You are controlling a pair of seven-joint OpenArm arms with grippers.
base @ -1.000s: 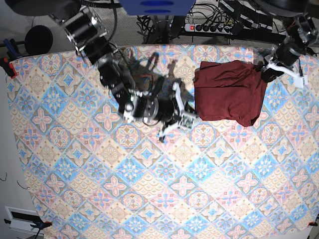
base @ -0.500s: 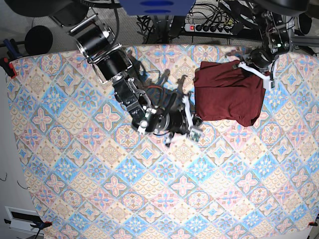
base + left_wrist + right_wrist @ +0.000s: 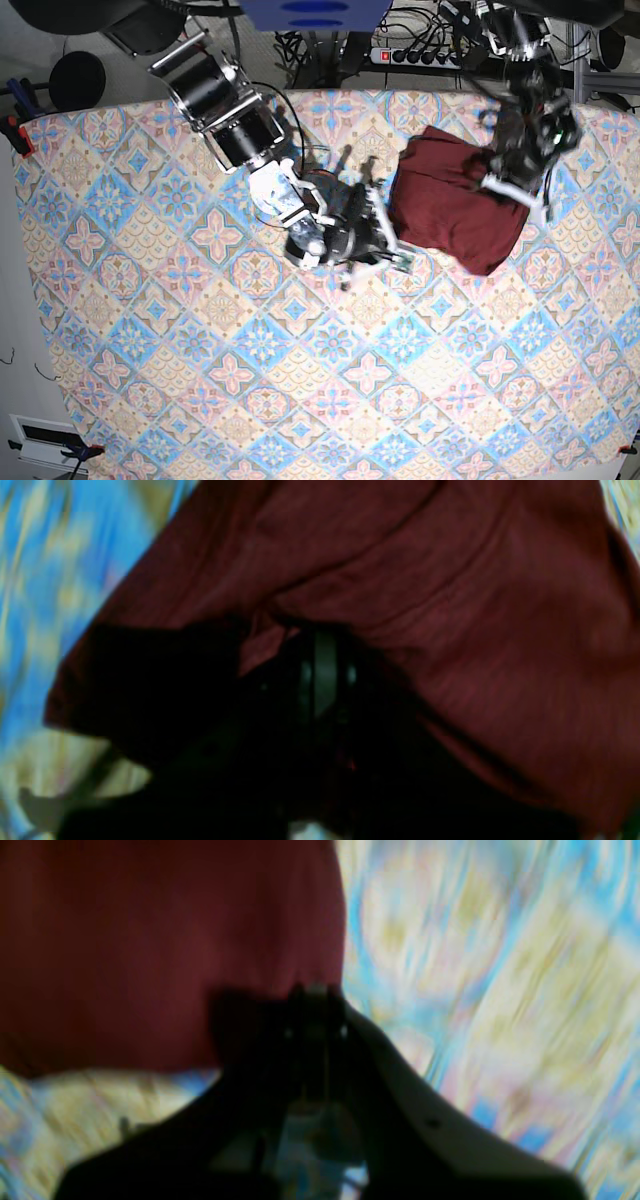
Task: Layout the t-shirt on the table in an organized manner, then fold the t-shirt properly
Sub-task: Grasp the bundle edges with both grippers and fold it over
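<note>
The dark maroon t-shirt point(image 3: 445, 205) lies bunched in a folded heap at the back right of the patterned table point(image 3: 250, 380). My left gripper point(image 3: 505, 185) is over the shirt's right part. In the left wrist view its fingers point(image 3: 322, 645) are closed in a raised fold of the shirt point(image 3: 500, 630). My right gripper point(image 3: 395, 252) is at the shirt's lower left corner. In the right wrist view it point(image 3: 315, 992) looks closed on the edge of the shirt point(image 3: 150, 940), with the table point(image 3: 500, 965) beside it. Both wrist views are blurred.
The table's far edge runs just behind the shirt. Behind it lie a power strip point(image 3: 420, 55) and cables. A black round object point(image 3: 78, 78) and a red clamp point(image 3: 15, 130) sit at the back left corner.
The left gripper lowered at the shirt's back right part and closed. The right gripper lowered at the shirt's lower left corner and closed.
</note>
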